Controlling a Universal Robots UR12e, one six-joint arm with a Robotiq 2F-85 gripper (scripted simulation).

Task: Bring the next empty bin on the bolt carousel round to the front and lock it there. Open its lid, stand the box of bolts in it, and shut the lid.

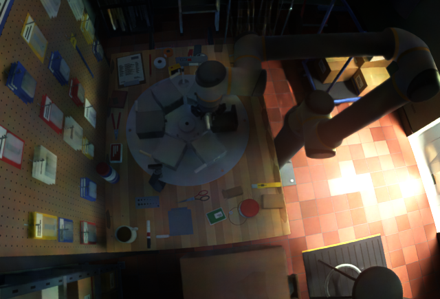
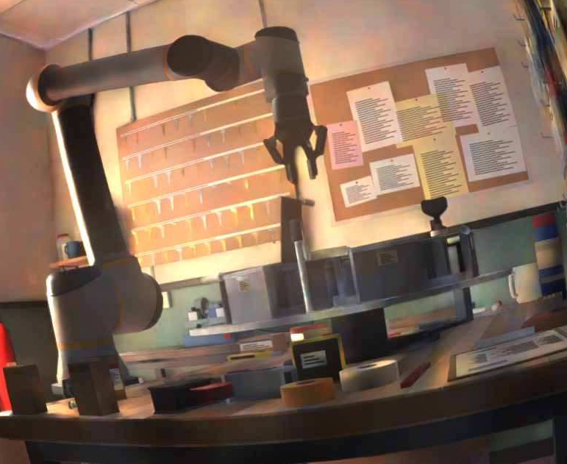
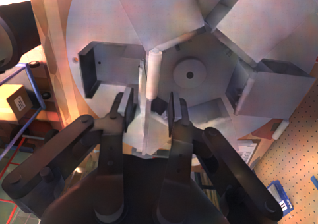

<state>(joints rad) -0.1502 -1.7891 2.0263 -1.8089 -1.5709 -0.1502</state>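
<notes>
The open bin (image 1: 225, 117) (image 3: 109, 68) sits at the front of the round carousel (image 1: 187, 129), on the robot's side. Its lid (image 2: 289, 227) (image 3: 144, 124) stands upright, with a pale handle bar (image 3: 153, 74) along its top edge. My gripper (image 2: 297, 167) (image 3: 149, 109) hangs above the lid's top edge, partly open, and holds nothing. The other bins (image 1: 149, 123) on the carousel have their lids shut. A brown box (image 1: 273, 200), perhaps the box of bolts, lies on the bench past the carousel; I cannot tell for sure.
The wooden bench (image 1: 199, 182) carries loose clutter: scissors (image 1: 196, 197), a red round tin (image 1: 248, 207), a mug (image 1: 125, 233), tape rolls (image 2: 368, 374), a clipboard (image 1: 130, 70). A black knob (image 2: 434, 209) rises at the carousel's far side. A pegboard wall (image 1: 46, 111) borders the bench.
</notes>
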